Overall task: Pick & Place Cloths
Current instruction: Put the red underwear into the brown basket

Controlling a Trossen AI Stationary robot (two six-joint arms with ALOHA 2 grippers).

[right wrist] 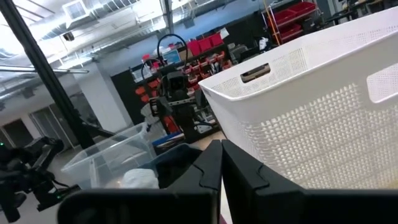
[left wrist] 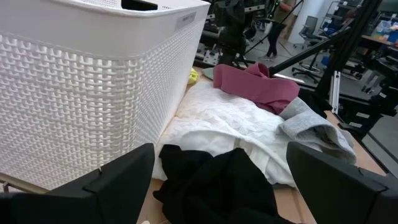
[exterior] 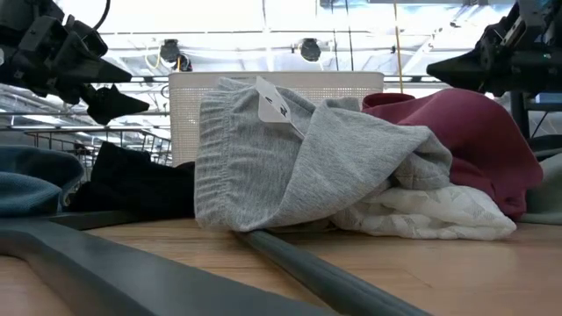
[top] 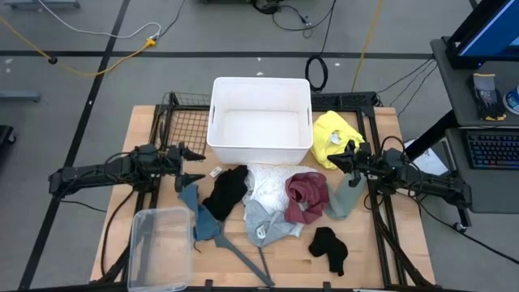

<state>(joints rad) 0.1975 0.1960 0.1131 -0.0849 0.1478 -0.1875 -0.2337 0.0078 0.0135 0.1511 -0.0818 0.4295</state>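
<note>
The cloths are gathered on the wooden table (top: 122, 174) in front of a white perforated basket (top: 261, 120). A black cloth (top: 226, 193) is laid at the left of the pile, touching a lacy white cloth (top: 268, 182) beside it. A maroon cloth (top: 306, 197) is heaped to the right of the white one, and a light grey cloth (top: 268, 225) is spread just in front of both. On the grey cloth a small white tag (exterior: 274, 104) is seen, with dark print too small to be read; another white label is seen on the yellow cloth (top: 336, 134), which is placed at the basket's right side. A teal cloth (top: 204, 219) is draped to the left of the black one, a grey-green cloth (top: 347, 199) lies under the right arm, and a second black cloth (top: 330, 247) is set apart near the front edge.

The left gripper (top: 191, 165) is held above the table just left of the black cloth, its fingers spread wide with nothing between them. The right gripper (top: 334, 158) is held beside the yellow cloth, its fingers pressed together and nothing gripped.

A grey plastic hanger (top: 251, 261) is laid in front of the pile, and a clear plastic bin (top: 160, 247) is placed at the front left. A black wire rack (top: 185, 122) is seen left of the basket.
</note>
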